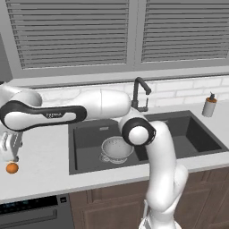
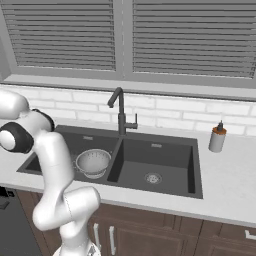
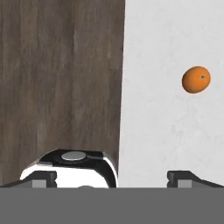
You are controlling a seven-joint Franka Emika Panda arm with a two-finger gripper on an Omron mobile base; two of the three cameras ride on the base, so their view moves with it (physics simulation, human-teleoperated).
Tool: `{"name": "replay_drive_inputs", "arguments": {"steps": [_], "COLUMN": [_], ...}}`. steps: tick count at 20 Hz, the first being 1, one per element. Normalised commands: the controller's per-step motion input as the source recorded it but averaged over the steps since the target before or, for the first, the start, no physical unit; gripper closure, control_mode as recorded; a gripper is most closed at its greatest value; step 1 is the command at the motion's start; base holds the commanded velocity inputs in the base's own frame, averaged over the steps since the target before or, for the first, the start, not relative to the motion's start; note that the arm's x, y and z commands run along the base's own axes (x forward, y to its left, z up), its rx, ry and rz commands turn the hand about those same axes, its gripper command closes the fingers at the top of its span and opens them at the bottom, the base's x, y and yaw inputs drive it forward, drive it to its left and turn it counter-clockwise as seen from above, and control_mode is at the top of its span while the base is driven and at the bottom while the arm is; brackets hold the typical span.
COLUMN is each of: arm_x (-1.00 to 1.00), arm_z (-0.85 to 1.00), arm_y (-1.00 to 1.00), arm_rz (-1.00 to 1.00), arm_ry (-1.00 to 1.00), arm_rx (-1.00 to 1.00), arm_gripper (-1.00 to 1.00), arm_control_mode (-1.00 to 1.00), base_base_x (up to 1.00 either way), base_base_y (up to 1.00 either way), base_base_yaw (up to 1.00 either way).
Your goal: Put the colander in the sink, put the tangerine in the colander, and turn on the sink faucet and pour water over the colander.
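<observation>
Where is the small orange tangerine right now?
The small round orange tangerine lies on the pale counter left of the dark grey sink, near the front edge, just below the open gripper in the left base view.

Left base view: behind the arm, high, facing forward and down; the pincer [image 1: 11, 154] sits at its far left edge. Right base view: same stance from the other side. Both share the sink [image 1: 89, 138] and bench [image 1: 40, 174]. Hand view: close above the bench, looking straight down past the pincer.
</observation>
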Motion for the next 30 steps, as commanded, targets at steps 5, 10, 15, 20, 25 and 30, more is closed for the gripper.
{"name": "replay_drive_inputs", "arguments": {"steps": [5,10,15,20,25,30], "arm_x": [0.0,0.0,0.05,0.12,0.21,0.33], "arm_z": [-0.43,-0.41,-0.41,-0.38,-0.28,-0.19], "arm_y": [0.0,-0.06,-0.08,-0.1,-0.01,0.0], "arm_rz": [0.03,0.06,0.07,0.07,0.07,0.08], "arm_ry": [0.0,0.0,-0.03,-0.01,0.0,0.0], "arm_rx": [-0.09,-0.03,0.0,0.0,0.0,0.01], "arm_gripper": [-1.0,-1.0,-1.0,-1.0,-1.0,-1.0], "arm_control_mode": [-1.0,-1.0,-1.0,-1.0,-1.0,-1.0], "base_base_x": [0.0,0.0,0.0,0.0,0.0,0.0], "base_base_y": [0.0,0.0,0.0,0.0,0.0,0.0], "base_base_yaw": [0.0,0.0,0.0,0.0,0.0,0.0]}}
